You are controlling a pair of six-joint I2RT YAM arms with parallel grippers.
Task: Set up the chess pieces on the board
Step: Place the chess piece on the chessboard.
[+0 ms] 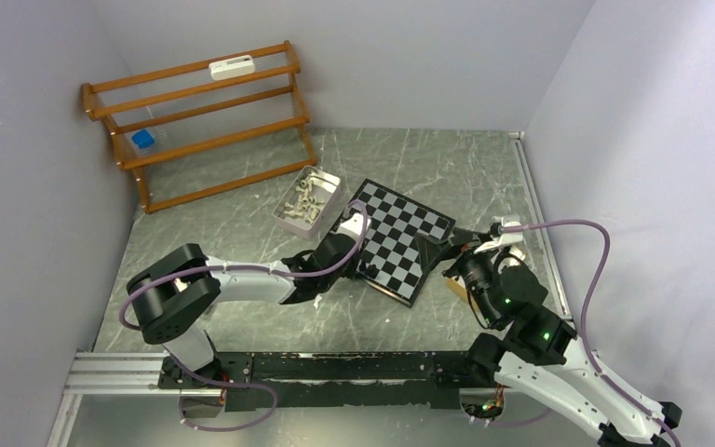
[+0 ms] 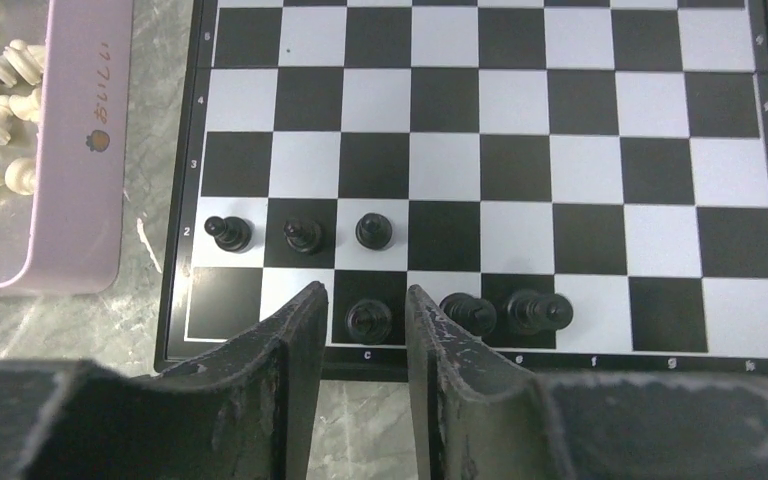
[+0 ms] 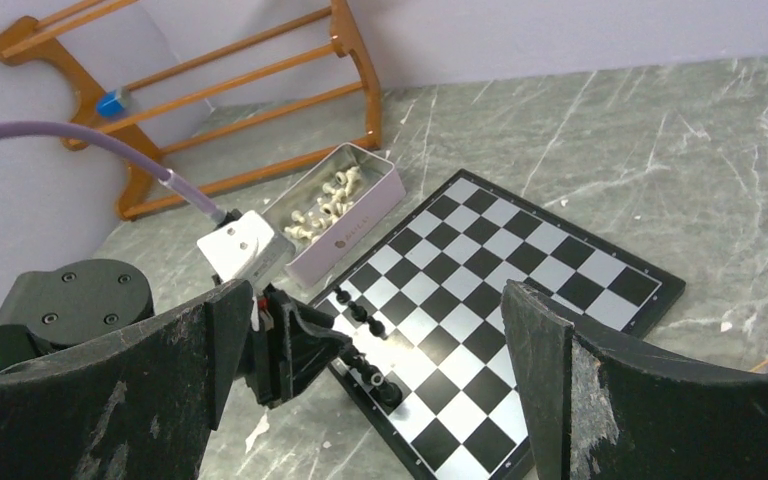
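Left hand (image 2: 365, 300), fingers apart, straddles black piece (image 2: 369, 321).

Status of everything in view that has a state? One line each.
left pincer, open, fingertips either side of a black piece on the edge row
right pincer, open, empty
board, flat, mostly bare
black pieces, six standing in the two rows by the left pincer
cream pieces, heaped in the tray

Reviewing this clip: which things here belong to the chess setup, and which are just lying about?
Part of the job:
- board
- black pieces on it
- white pieces in the tray

Just lying about:
- wooden rack
- blue item on the rack
- white item on its top rail
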